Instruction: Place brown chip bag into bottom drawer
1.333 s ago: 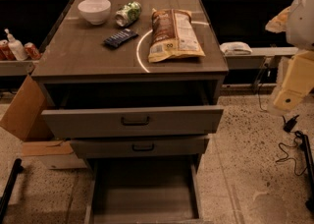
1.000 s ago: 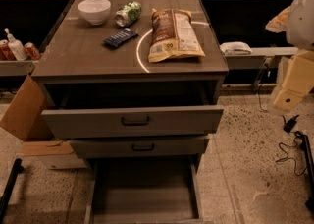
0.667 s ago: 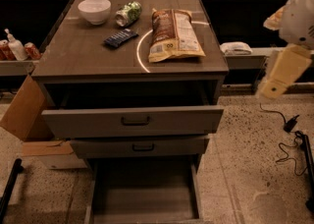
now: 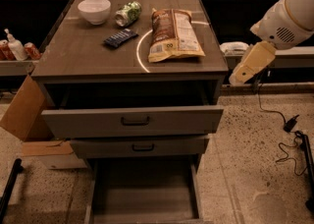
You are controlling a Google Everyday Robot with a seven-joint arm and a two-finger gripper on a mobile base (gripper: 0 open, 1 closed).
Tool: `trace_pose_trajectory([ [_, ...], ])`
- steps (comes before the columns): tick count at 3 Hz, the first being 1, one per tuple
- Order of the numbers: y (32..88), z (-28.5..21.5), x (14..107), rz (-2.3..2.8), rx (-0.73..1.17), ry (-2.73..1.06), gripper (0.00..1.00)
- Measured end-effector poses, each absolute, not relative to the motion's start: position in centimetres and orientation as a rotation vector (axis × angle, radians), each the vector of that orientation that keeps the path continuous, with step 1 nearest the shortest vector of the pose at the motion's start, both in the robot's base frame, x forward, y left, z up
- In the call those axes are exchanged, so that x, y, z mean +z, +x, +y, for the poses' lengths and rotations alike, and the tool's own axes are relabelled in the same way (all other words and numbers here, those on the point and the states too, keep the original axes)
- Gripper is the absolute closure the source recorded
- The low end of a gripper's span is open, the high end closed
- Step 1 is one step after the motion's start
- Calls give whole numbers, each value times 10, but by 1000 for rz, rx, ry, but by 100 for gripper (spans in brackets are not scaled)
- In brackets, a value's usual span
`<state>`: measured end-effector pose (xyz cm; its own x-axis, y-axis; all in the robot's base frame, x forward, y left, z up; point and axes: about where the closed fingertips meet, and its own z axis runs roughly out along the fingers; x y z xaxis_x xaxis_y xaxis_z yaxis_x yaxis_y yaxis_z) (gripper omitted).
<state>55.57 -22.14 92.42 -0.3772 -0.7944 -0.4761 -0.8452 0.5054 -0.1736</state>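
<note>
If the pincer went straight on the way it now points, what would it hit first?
The pincer, right of the cabinet, points down-left; likely first the right end of the open top drawer, though depth is unclear.

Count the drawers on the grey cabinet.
3: top drawer pulled partly out, middle drawer slightly out, bottom drawer open near the floor. None seem hidden. The gripper hangs right of the cabinet.

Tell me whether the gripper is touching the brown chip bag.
Apart. The camera view shows the gripper beyond the right edge of the cabinet, with bare top surface separating it from the brown chip bag.
</note>
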Motion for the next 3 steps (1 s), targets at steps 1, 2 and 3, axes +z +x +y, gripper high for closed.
trace_pose_trajectory([
  [1, 556, -221, 924, 2246, 134, -1341, 0],
  [2, 579, -217, 929, 2232, 153, -1257, 0],
  [3, 605, -213, 930, 2237, 177, -1165, 0],
])
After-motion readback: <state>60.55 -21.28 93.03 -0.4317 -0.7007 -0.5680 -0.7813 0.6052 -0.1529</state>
